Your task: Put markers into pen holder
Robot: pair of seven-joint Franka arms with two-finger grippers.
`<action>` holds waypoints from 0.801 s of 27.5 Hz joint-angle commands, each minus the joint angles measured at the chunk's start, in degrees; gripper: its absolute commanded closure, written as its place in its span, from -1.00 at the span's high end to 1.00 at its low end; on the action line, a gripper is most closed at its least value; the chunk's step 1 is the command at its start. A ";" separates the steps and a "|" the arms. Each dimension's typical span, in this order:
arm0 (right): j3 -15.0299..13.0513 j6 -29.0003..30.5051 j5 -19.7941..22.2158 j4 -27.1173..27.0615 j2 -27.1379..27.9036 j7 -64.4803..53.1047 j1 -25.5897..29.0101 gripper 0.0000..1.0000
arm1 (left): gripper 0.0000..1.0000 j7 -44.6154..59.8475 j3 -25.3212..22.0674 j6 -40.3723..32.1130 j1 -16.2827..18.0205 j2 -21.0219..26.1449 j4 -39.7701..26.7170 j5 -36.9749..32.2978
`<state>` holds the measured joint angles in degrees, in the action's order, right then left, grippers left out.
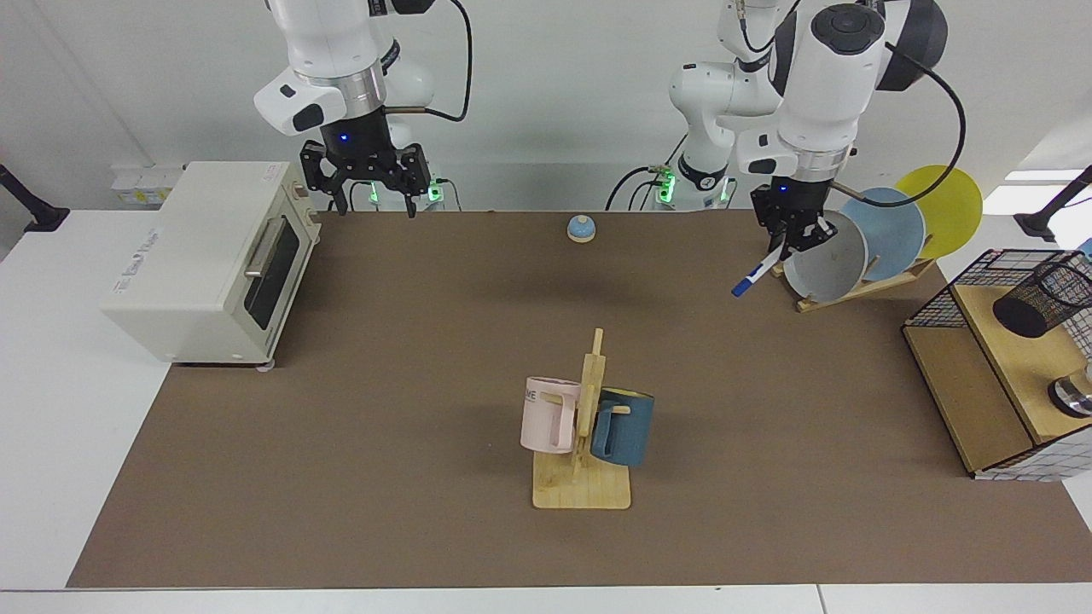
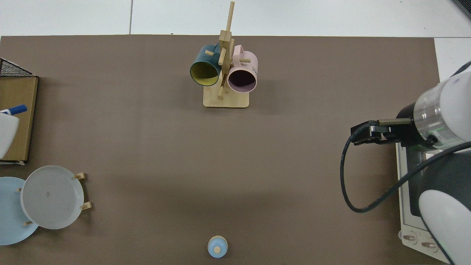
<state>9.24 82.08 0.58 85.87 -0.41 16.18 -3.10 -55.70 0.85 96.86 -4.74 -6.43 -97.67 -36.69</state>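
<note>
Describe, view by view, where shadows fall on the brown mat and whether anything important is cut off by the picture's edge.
Facing view: a soft shadow lies beside the mug rack; the pen holder is cut by the edge. Top view: a faint broad shadow sits above the bell; only the cap end of the marker, held by the left gripper, shows at the edge.

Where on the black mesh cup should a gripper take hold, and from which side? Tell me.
Grip the mesh cup across its round wall, coming from above. It stands upright on the wooden shelf, its opening facing upward, so the curved wall probably fits between two fingers. The left gripper already holds the marker; the right gripper waits open.
</note>
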 commanded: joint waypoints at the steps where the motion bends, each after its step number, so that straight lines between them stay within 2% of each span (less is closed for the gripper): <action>1: 0.78 -0.87 -3.03 2.46 -2.14 -1.42 2.13 1.00 | -1.00 -5.65 -0.75 -0.54 0.70 0.10 0.64 -7.68; 5: 0.78 -0.70 -4.18 2.63 -2.49 0.16 2.05 1.00 | -1.00 -8.19 -2.61 0.25 1.05 0.10 0.64 -11.73; 9: 0.87 0.00 -4.27 2.63 -2.49 0.25 1.96 1.00 | -1.00 -14.16 -3.75 3.32 2.89 0.36 1.07 -15.25; 14: 0.87 1.05 -4.27 2.63 -2.41 0.25 1.43 1.00 | -1.00 -21.90 -3.93 6.85 6.84 0.89 1.95 -18.15; 22: 0.87 5.72 -4.09 3.42 -2.32 -0.54 1.43 1.00 | -1.00 -26.74 -4.19 12.03 11.94 3.79 2.48 -21.93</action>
<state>9.68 84.90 -2.73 87.02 -1.55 16.27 -2.55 -79.34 -3.63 105.67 4.20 -5.44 -96.65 -55.83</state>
